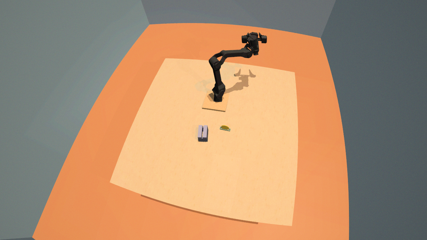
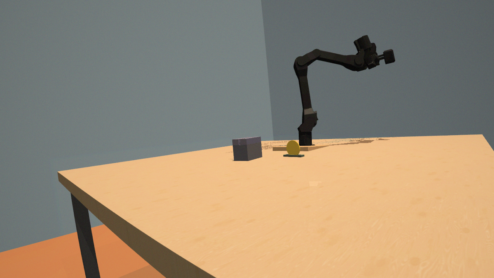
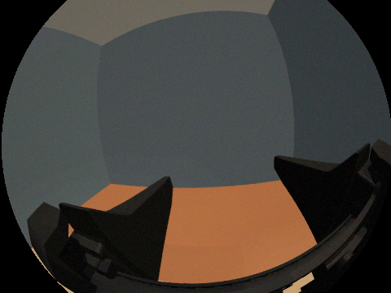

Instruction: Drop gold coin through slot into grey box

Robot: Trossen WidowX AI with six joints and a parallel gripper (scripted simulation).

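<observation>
The gold coin [image 1: 225,127] [image 2: 293,148] stands on its edge in the shallow dark-green holder [image 1: 225,128] [image 2: 293,155] on the table, in front of the arm's base. The grey box [image 1: 202,133] [image 2: 247,148] with the slot in its lid [image 1: 202,131] stands just left of the coin, apart from it. My gripper [image 1: 254,33] [image 2: 386,56] [image 3: 225,172] is open and empty. It is raised high behind the arm's base, far from the coin and box, and points away from them at the far wall. The wrist view shows the two fingers, wall and floor.
The wooden table [image 1: 208,167] [image 2: 310,214] carries the arm's base plate [image 1: 214,105] [image 2: 286,148]. An orange floor [image 1: 316,119] [image 3: 234,228] surrounds the table. Grey walls [image 2: 138,69] close off the room.
</observation>
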